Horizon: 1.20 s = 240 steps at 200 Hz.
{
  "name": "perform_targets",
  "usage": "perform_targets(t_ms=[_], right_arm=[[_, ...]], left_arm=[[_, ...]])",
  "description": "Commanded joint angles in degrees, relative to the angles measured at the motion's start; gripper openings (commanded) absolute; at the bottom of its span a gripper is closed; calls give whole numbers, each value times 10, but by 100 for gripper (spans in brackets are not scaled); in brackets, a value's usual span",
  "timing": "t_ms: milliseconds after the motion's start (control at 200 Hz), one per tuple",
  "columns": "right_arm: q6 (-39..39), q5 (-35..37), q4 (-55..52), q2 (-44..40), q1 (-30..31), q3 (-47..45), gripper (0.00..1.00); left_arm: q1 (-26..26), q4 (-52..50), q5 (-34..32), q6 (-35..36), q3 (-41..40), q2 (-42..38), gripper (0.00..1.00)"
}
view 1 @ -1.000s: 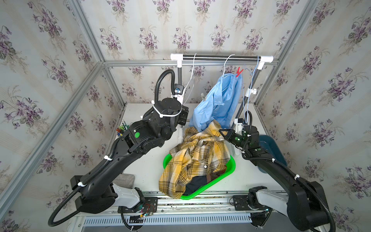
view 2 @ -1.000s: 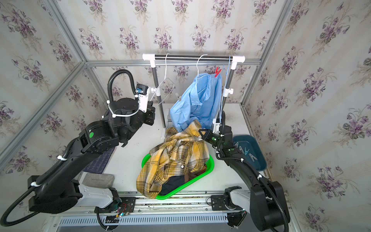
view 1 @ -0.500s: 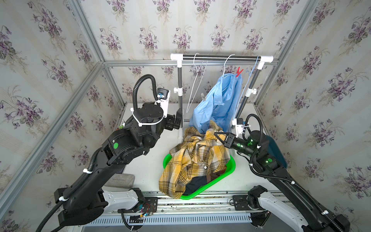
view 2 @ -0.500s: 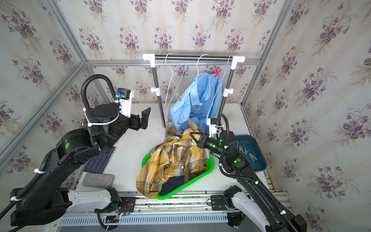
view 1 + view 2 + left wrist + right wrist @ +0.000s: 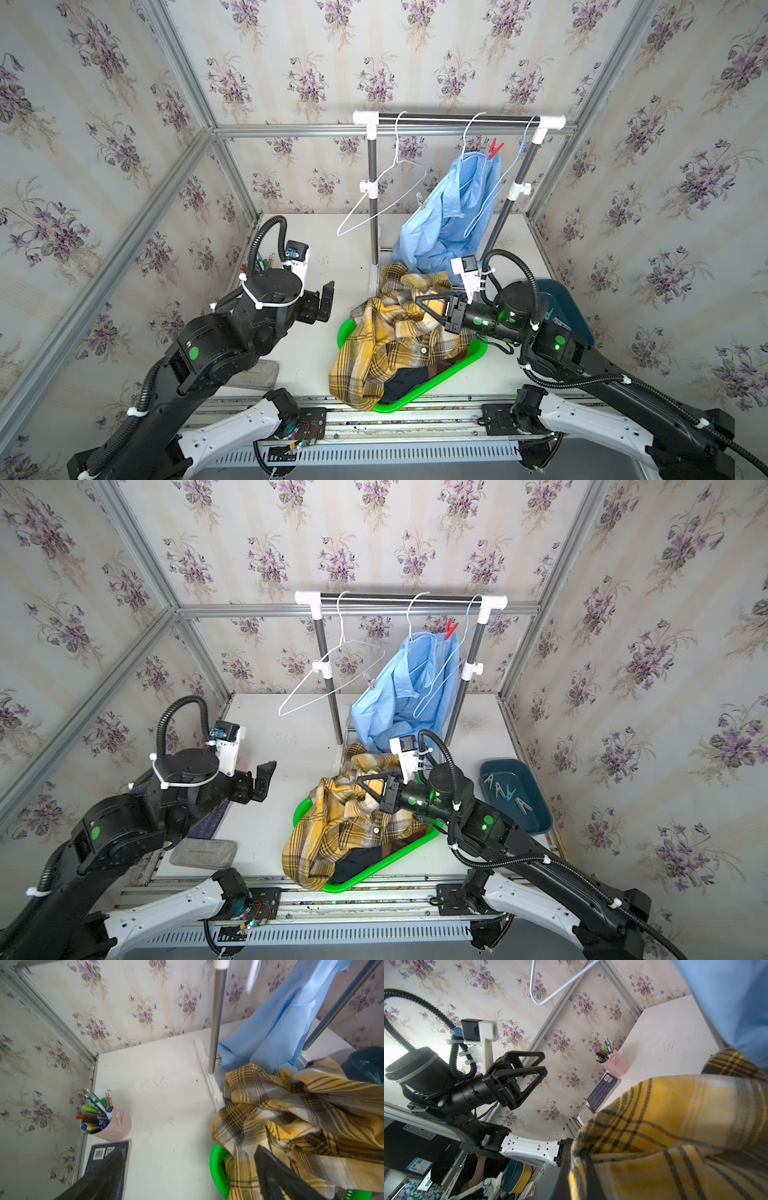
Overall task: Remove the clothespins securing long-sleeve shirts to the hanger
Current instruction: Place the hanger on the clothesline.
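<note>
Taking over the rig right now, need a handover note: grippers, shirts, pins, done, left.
Left gripper: open, empty, above the table beside the basket.
Right gripper: shut, at the plaid shirt; grip on cloth unclear.
Done: plaid shirt and dark shirt lie in the basket; loose pins in the teal tray.
Left: blue shirt hangs on its hanger; red pin on top and pale pin at its edge to remove.

Shirts (image 5: pixel 395 332), seemingly two, in tray (image 5: pixel 473 358)
</note>
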Motion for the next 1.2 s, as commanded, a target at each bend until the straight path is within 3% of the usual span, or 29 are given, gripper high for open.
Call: perform_targets(t_ms=[0,100,290,420,669,889,1114,1194], right_arm=[[10,32,19,4,4,-26,0],[28,57,12,-1,-19,-91,0],[87,-65,118,-6,-176,-250,0],[60,-67,127,44,-191,-270,0],[74,-78,184,107,-193,-276,0],[70,-83,184,112,-203,-275,0],[69,-90,178,95,-217,-286,0],[67,-94,168,91,-220,-287,0]], left_arm=[[3,-46,86,-77,-42,8,99],[3,-26,169,-101,-102,13,99],[3,-7,261,-145,-188,4,99],[3,8,320,-175,-237,-3,99],[2,69,368,-213,-308,4,98],[-38,118,410,-209,-308,58,56],[-61,171,390,-215,-276,112,1],[-76,174,353,-201,-220,153,0]])
